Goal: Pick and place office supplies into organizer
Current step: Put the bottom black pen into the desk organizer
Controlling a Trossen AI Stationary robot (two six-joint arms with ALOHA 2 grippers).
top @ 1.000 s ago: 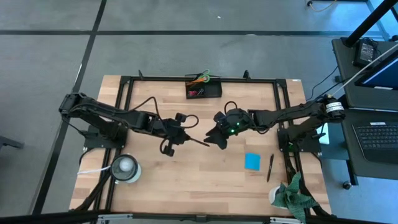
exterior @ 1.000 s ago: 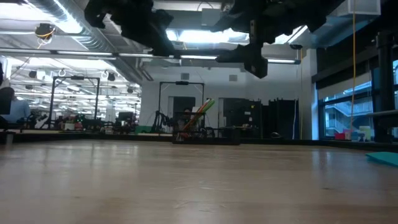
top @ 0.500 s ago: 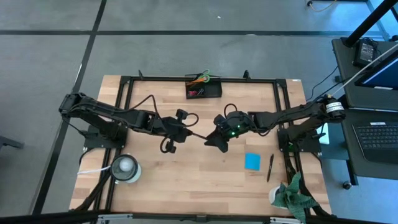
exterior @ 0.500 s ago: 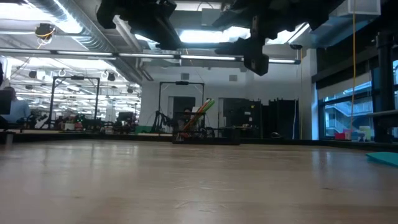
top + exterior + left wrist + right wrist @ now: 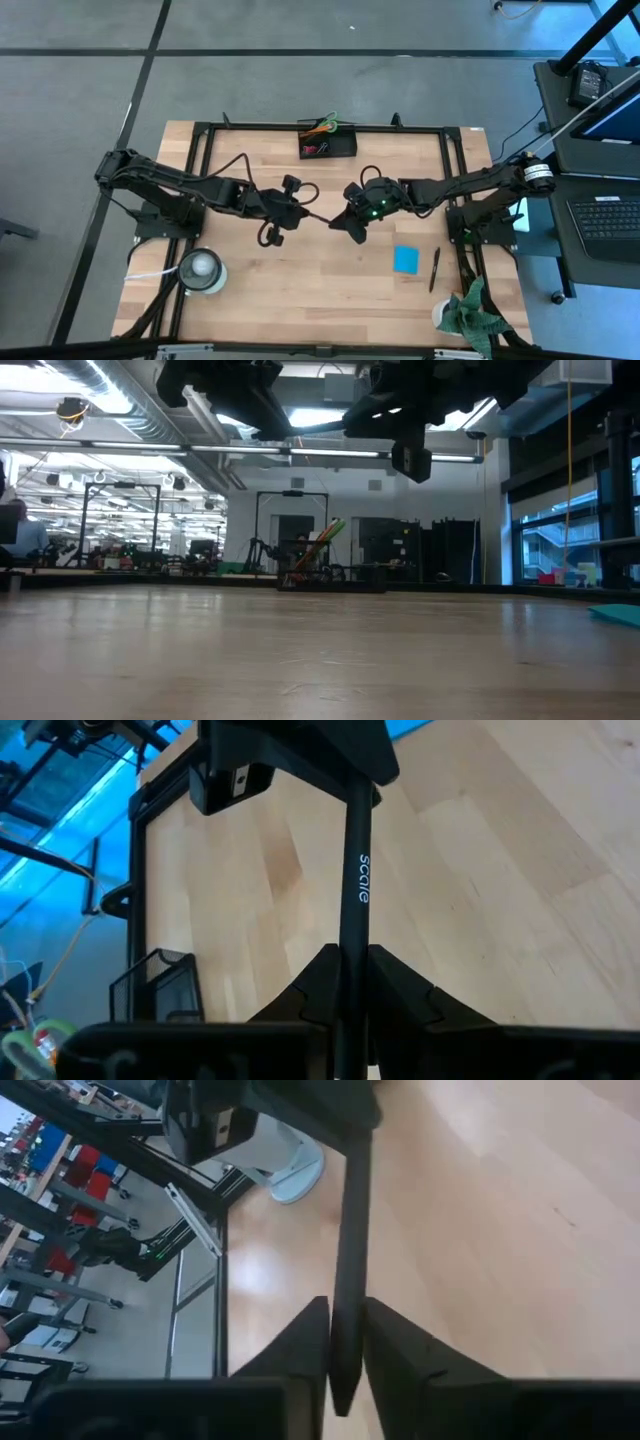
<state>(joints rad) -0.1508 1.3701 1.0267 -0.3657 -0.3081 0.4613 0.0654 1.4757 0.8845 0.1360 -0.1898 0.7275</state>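
You have the black pen (image 5: 318,221) held above mid-table between both grippers; left gripper (image 5: 296,212) clamps one end, right gripper (image 5: 345,226) pinches the other (fingers narrow around it); organizer (image 5: 328,145) sits at the far edge

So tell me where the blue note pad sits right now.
In the high view the blue note pad lies flat on the table's right half, just left of a black pen and below the right tool.

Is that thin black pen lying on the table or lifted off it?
Lifted: the thin black pen hangs above the wooden table, gripped at each end by the left gripper and right gripper.
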